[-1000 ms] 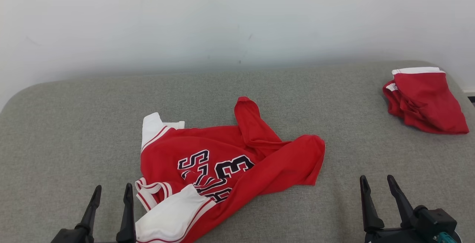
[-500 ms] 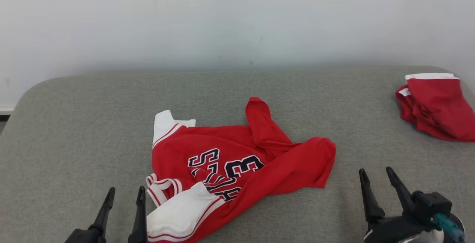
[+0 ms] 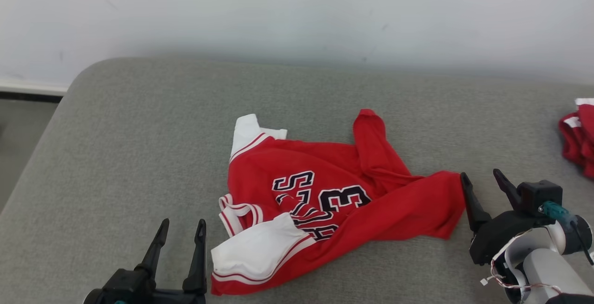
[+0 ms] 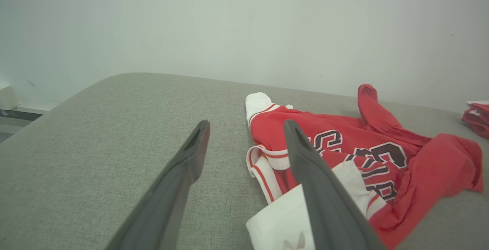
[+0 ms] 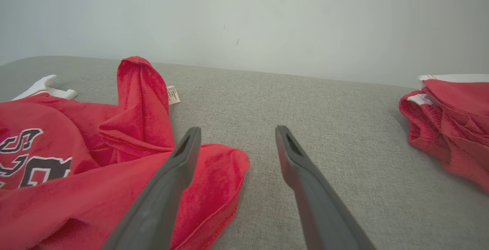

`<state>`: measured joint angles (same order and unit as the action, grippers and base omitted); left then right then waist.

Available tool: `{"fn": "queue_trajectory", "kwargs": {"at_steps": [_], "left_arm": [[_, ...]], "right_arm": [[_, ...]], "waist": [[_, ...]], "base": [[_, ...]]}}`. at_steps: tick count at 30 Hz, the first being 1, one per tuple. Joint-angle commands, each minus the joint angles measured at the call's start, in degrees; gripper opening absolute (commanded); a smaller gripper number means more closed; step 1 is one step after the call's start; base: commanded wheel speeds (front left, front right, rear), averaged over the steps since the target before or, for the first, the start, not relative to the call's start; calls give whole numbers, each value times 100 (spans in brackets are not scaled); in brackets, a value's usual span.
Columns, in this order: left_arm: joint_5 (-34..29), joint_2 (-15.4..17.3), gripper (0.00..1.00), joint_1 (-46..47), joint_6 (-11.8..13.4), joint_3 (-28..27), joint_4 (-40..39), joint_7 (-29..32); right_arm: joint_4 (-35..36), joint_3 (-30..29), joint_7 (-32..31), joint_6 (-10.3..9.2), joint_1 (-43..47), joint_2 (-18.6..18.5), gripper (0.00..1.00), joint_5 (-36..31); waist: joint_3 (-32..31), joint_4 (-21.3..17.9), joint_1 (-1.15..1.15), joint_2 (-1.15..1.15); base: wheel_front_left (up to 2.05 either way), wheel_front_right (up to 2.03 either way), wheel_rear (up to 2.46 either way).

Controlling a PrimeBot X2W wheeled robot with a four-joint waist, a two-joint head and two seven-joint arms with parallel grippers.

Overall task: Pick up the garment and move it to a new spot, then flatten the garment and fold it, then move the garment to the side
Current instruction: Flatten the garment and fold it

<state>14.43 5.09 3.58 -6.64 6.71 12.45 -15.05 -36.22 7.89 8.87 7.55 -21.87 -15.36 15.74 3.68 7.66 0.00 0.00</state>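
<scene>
A red jersey (image 3: 334,202) lies on grey surface (image 3: 139,132) by white wall (image 3: 278,11); left end effector (image 3: 183,223), right end effector (image 3: 480,174) both spread.

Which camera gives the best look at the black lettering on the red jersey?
The head view: it looks down on the red jersey, so the black lettering shows most fully. The left wrist view sees it at a slant, partly behind a finger. The right wrist view catches part of it at its left edge.

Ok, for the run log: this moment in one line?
jersey crumpled on cushion | left gripper jaws open | right gripper jaws open | nothing held
</scene>
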Motion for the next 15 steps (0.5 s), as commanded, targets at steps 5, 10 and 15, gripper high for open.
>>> {"fn": "queue_trajectory", "kwargs": {"at_steps": [5,10,15], "left_arm": [[-7,-82,100,203,-54,21,74,-17],[3,-133,100,295,-79,53,115,-17],[23,-163,100,343,-83,14,160,-17]], "right_arm": [[-864,168,-19,-16,-537,-210,100,165],[-1554,337,-193,-16,-916,-215,100,380],[-1906,578,-196,-16,-1114,-175,0,669]], "waist": [[333,416,0,0],[448,542,0,0],[481,558,0,0]], "base": [[0,0,0],[0,0,0],[0,0,0]]}}
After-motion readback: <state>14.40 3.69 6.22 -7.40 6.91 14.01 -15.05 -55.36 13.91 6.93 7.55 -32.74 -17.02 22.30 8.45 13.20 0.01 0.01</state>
